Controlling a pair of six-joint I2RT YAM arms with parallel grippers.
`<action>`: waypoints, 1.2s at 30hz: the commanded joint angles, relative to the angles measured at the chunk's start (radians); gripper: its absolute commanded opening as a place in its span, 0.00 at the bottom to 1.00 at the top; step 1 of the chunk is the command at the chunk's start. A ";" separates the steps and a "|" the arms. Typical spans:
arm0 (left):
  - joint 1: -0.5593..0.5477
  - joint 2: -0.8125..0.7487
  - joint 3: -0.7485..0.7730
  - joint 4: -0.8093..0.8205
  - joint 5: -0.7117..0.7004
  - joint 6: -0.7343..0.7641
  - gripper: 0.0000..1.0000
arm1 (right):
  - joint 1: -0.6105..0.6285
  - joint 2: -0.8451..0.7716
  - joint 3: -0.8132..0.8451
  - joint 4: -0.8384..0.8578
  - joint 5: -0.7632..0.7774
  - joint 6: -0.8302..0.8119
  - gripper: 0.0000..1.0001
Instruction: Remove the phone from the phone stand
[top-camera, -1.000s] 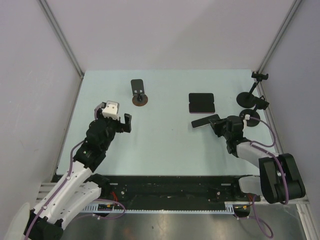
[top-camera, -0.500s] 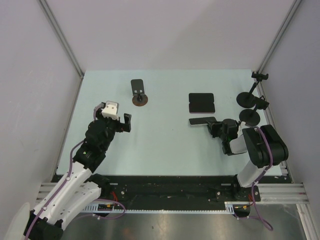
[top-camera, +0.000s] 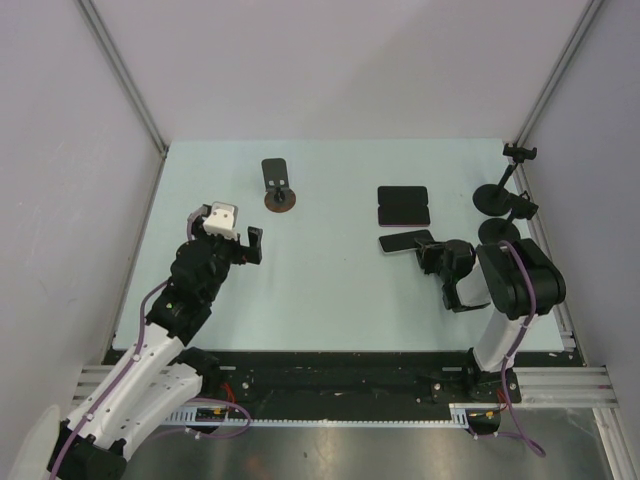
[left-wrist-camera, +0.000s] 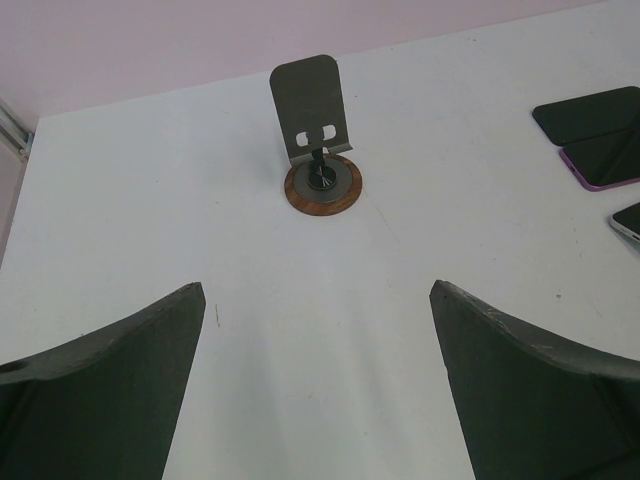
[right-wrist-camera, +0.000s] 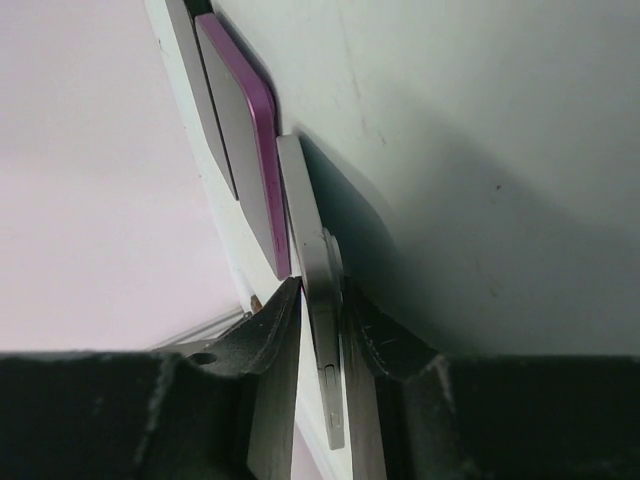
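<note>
In the top view, the right gripper (top-camera: 428, 252) sat low over the table (top-camera: 320, 290), clamped on the near end of a dark phone (top-camera: 404, 241). That phone lay just in front of two other phones (top-camera: 403, 205) set side by side. The phone stand (top-camera: 279, 186), with its round brown base, stood well apart on the left half of the table, holding nothing. The left gripper (top-camera: 228, 236) hung above the table's left side with its jaws spread.

From the left wrist, both dark fingers (left-wrist-camera: 100, 390) stood wide apart with nothing between them, and the bare stand (left-wrist-camera: 318, 130) stood upright ahead.

From the right wrist, the phone (right-wrist-camera: 305, 200) showed edge-on, pinched between the two fingers (right-wrist-camera: 265, 370), beside a purple-edged phone (right-wrist-camera: 245, 150).
</note>
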 joint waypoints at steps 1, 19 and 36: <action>0.005 -0.001 -0.006 0.030 -0.016 0.035 1.00 | -0.008 0.050 0.004 0.129 0.069 0.037 0.25; 0.004 -0.002 -0.006 0.032 -0.016 0.031 1.00 | 0.049 -0.083 -0.024 -0.025 0.100 0.029 0.67; 0.004 -0.010 -0.008 0.030 -0.005 0.025 1.00 | 0.054 -0.419 -0.006 -0.630 0.008 -0.089 0.84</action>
